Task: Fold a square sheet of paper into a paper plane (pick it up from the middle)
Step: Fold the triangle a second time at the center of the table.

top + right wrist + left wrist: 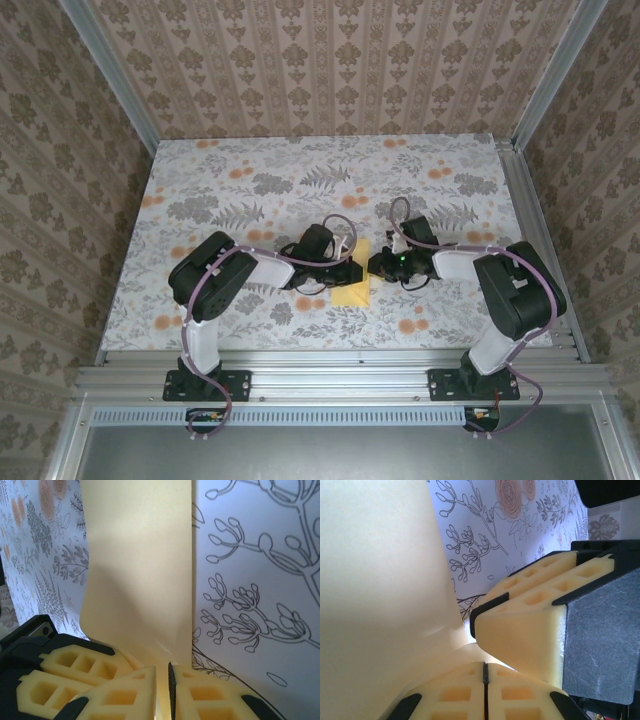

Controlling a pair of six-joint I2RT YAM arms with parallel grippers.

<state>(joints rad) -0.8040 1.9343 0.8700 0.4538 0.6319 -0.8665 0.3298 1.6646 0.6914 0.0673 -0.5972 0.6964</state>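
Square sheet of paper [352, 290] status: it sits on the table [200, 200] closer to the near edge than the far one, roughly midway between the left and right edges, with part of it raised off the cloth and bowed. From my station I read the left gripper [485, 682] as clenched on the paper, its pads meeting along a hairline seam where the sheet enters. The right gripper [168, 682] is still closing on the sheet's edge, with a small gap between its pads. The two grippers are just beside each other, and one of the right gripper's fingers [520, 625] nearly touches the left gripper. Hazards, in my judgement: an outward pull by either arm could tear the thin square sheet of paper between the two pinch points; unequal lift could set a crooked crease and spoil the centre line; the fingers could collide because they are so near; the smooth sheet could slip out of the pads. Beyond the grippers, toward the far edge, the cloth carries orange flower prints [240, 172] and grey foliage. No brand, label or legible writing is visible on anything.
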